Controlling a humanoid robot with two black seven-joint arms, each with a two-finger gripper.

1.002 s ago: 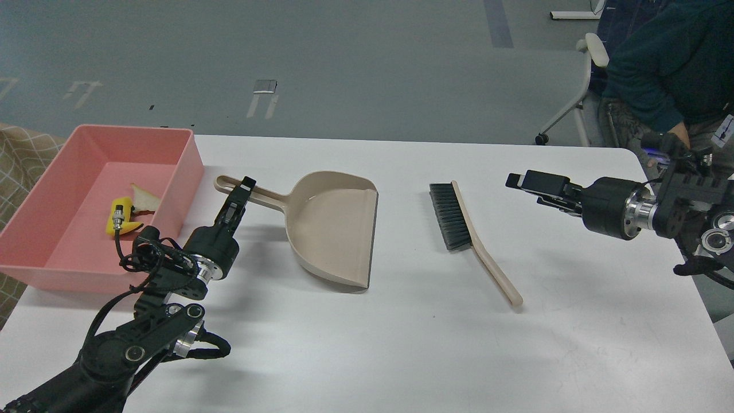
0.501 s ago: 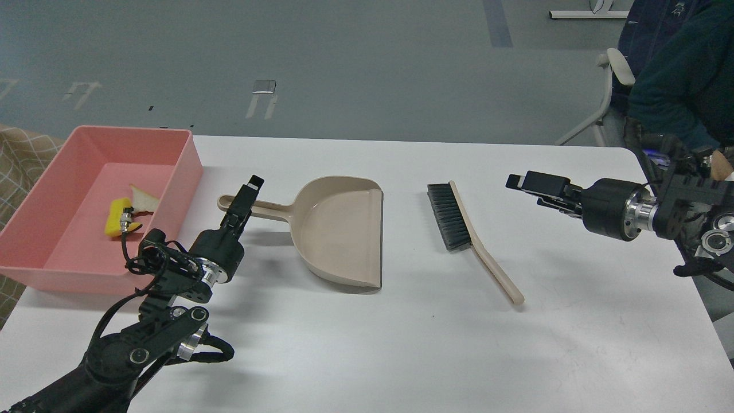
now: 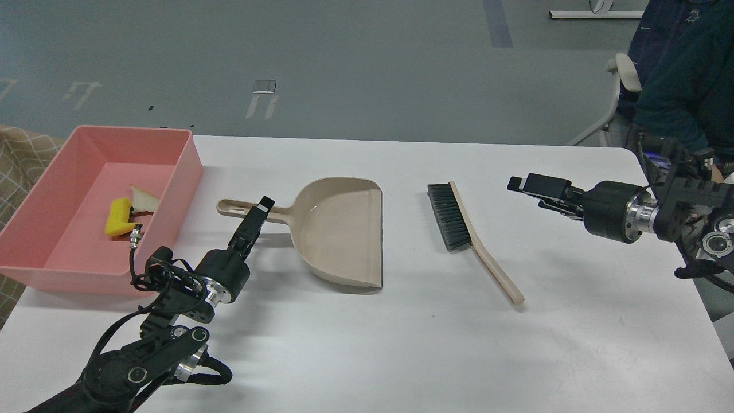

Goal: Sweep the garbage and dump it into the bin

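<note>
The pink bin (image 3: pixel 194 158) stands at the table's left edge. Inside it lie the garbage scraps: a yellow sponge piece (image 3: pixel 117 217) and a whitish crust-like strip (image 3: pixel 144 201). The beige dustpan (image 3: pixel 338 229) lies flat mid-table, its handle pointing left toward the bin. My left gripper (image 3: pixel 262 207) hovers over that handle near the pan. It is seen side-on, so its fingers cannot be told apart. The beige brush (image 3: pixel 453 217) lies right of the dustpan. My right gripper (image 3: pixel 524 184) is open and empty, right of the brush and above the table.
The white table (image 3: pixel 401 344) has bare room at the front and right. A person in dark clothes (image 3: pixel 682 86) and a white chair (image 3: pixel 622 80) are past the far right corner. A checked cloth (image 3: pixel 23 155) shows left of the bin.
The dustpan swung and shifted right earlier, then stayed still. My left gripper has drawn back down and right along the handle. The right arm barely moved. The person and chair moved right.
</note>
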